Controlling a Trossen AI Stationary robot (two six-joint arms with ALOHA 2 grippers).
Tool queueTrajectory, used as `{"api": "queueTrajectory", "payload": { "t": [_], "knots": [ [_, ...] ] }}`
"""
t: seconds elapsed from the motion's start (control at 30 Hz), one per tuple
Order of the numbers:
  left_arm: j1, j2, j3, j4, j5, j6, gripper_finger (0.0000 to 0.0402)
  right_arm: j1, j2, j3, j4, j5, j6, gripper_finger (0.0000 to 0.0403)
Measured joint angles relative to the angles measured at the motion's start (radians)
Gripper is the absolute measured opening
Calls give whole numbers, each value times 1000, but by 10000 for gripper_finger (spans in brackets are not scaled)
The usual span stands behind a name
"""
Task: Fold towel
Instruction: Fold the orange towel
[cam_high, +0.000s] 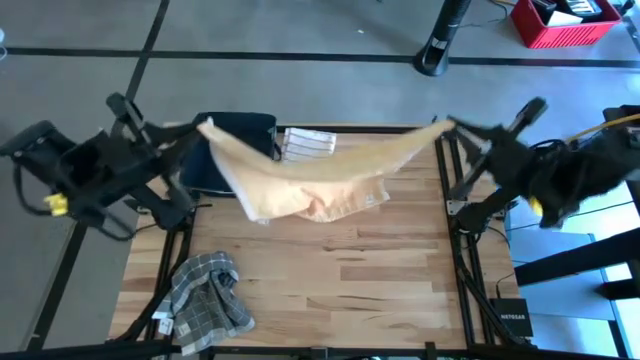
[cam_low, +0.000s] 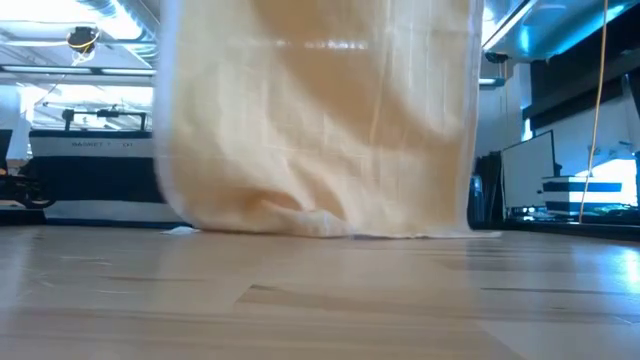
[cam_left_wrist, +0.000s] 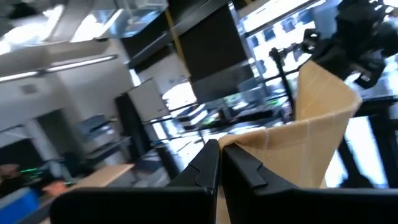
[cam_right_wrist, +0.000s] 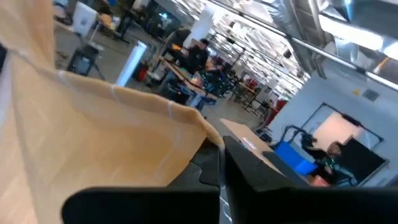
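A pale orange towel (cam_high: 310, 175) hangs stretched between my two grippers above the far part of the wooden table. My left gripper (cam_high: 200, 128) is shut on its left top corner and my right gripper (cam_high: 447, 124) on its right top corner. In the low view the towel (cam_low: 320, 110) hangs as a wide sheet, and its bottom edge (cam_low: 310, 225) touches the tabletop. The left wrist view shows the towel (cam_left_wrist: 311, 130) running off to the other arm. My left gripper pinches the towel's left top corner (cam_left_wrist: 233, 144) between its two fingers, coming level from the table's left side. The towel hangs below, drawn toward the other arm. My right gripper pinches the right top corner (cam_right_wrist: 202, 134) between its two fingers, level from the table's right. The top edge sags between the two holds.
A grey checked cloth (cam_high: 205, 290) lies crumpled at the table's near left corner. A white striped cloth (cam_high: 305, 143) and a dark blue object (cam_high: 235, 150) sit at the far edge behind the towel. People show in the room beyond in the right wrist view.
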Motion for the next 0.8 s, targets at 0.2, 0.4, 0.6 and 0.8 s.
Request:
{"api": "queueTrajectory", "payload": {
  "t": [0.2,0.4,0.6,0.8],
  "knots": [
    [-94,21,0,-2,-8,-36,5,95,42,0,121,-6,-29,8],
    [-148,57,-1,0,-7,-76,5,189,49,0,235,-20,-29,6],
    [-190,96,-2,84,38,-75,5,272,70,0,466,-123,-108,6],
    [-232,106,-2,227,95,-41,5,312,84,0,617,-257,-183,8]
  ]
}}
